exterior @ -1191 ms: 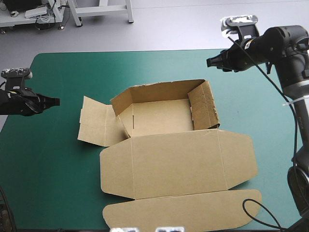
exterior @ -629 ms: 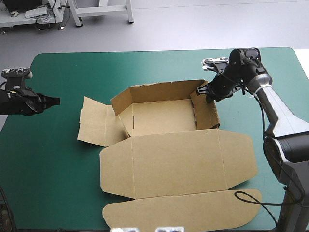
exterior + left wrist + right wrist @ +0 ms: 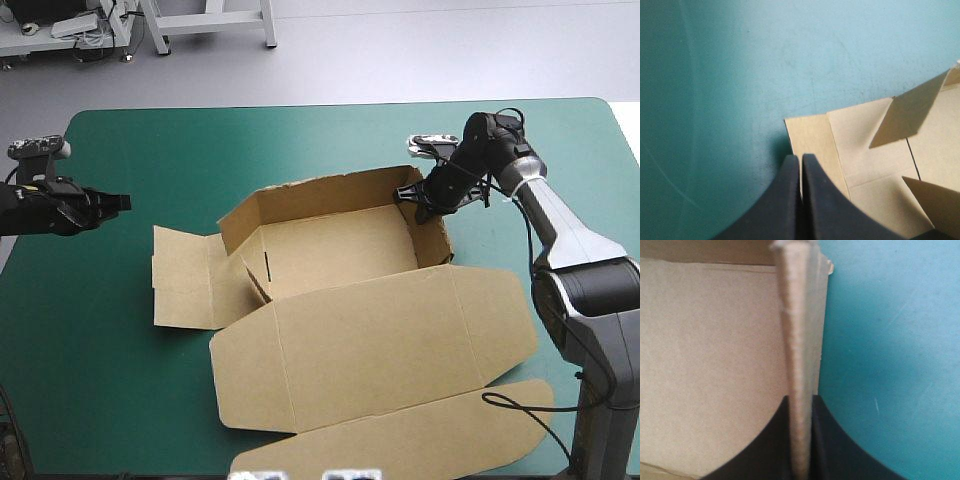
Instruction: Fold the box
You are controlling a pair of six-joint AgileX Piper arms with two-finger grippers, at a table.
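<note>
Cardboard is lying at the middle of the table (image 3: 200,140): the box (image 3: 340,250) is sitting as an open tray, its lid (image 3: 380,340) flat toward the near edge, its left flap (image 3: 180,290) flat toward the left edge; the right gripper (image 3: 425,195) is pinching the top of the right wall (image 3: 797,340) near the far corner, jaws nearly closed on it; the left gripper (image 3: 122,202) is hovering empty near the left edge, jaws together; the pinch should be gripping firmly and steering the wall upright slowly, since the light box is probably sliding easily.
</note>
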